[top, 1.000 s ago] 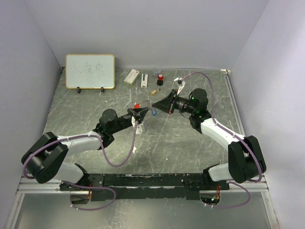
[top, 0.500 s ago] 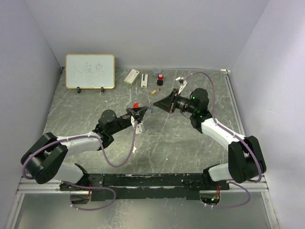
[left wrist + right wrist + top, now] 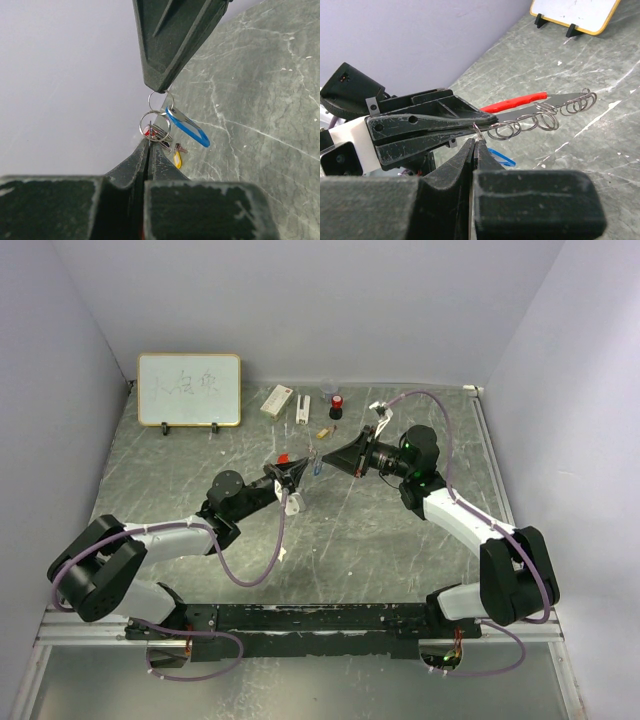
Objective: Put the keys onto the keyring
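Observation:
My left gripper (image 3: 291,477) and right gripper (image 3: 325,457) meet tip to tip above the table's middle. In the left wrist view my left gripper (image 3: 149,143) is shut on a silver ring of the keyring (image 3: 155,125). The keyring's ring chain (image 3: 540,118) and red tag (image 3: 515,104) stretch out behind. My right gripper (image 3: 476,143) is shut on the small ring (image 3: 161,101) of the blue key (image 3: 187,131), which hangs below and touches the keyring's ring. The tan-gold key (image 3: 323,432) lies on the table further back, also in the left wrist view (image 3: 177,159).
A whiteboard (image 3: 189,389) stands at the back left. A white box (image 3: 277,400), a white clip-like part (image 3: 302,410) and a red-and-black cylinder (image 3: 336,405) lie along the back. Grey walls close in the table on three sides.
Both grippers have stayed about in place, holding the keyring and the blue key. Their tips stay together.

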Motion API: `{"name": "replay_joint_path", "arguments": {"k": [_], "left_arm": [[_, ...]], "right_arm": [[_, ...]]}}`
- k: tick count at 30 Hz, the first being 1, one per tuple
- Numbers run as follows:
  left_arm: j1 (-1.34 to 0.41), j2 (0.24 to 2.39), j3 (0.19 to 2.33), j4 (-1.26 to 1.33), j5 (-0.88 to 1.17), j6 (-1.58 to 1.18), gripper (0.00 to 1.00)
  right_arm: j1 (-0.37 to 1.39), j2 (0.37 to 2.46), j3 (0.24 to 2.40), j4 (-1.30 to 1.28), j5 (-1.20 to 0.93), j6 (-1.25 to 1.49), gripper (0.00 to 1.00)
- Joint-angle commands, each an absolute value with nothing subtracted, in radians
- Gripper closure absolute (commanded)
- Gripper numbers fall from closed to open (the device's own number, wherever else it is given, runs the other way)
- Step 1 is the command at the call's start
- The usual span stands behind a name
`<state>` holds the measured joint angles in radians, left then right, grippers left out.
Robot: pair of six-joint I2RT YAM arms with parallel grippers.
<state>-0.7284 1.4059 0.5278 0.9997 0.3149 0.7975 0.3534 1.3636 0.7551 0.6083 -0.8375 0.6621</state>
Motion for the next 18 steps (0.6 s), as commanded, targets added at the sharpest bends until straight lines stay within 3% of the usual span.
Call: {"name": "replay_joint_path", "arguments": {"k": [1, 18], "left_arm": [[-0.736, 1.411, 0.544, 1.072, 0.287, 0.781, 0.93], [-0.735, 1.414, 0.544, 1.133, 0.267, 0.722, 0.93]], "right_arm": [[0.345, 1.333, 0.742, 0.599, -0.824, 0.657, 1.0], [0.34, 1.356, 0.728, 0.595, -0.805, 0.656, 1.0]]}}
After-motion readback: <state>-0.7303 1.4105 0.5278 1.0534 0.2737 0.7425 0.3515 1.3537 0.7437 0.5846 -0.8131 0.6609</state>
